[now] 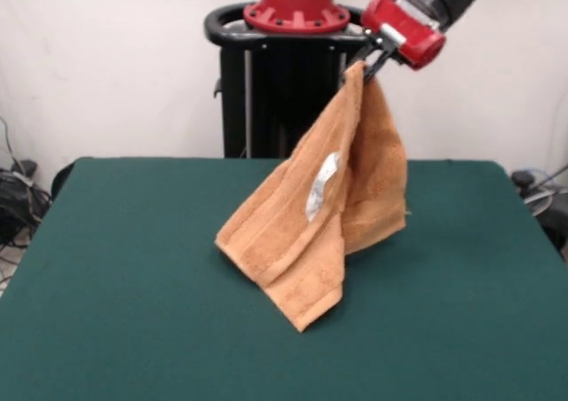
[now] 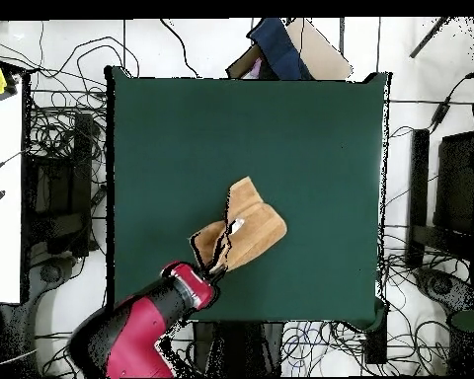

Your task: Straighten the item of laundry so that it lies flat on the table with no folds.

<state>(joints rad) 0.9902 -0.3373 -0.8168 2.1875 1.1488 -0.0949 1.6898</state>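
The orange-tan towel hangs folded from my gripper, which is shut on its top corner high above the table's far side. The towel's lower end rests on or just touches the green table. A small white label shows on a hem in the middle of the hanging cloth. In the overhead view the towel sits near the table's middle, toward the robot's edge, with my gripper at its lower left end.
The robot's black pedestal stands behind the table's far edge. Cables and equipment lie on the floor on both sides of the table. A white bench stands at the left in the overhead view.
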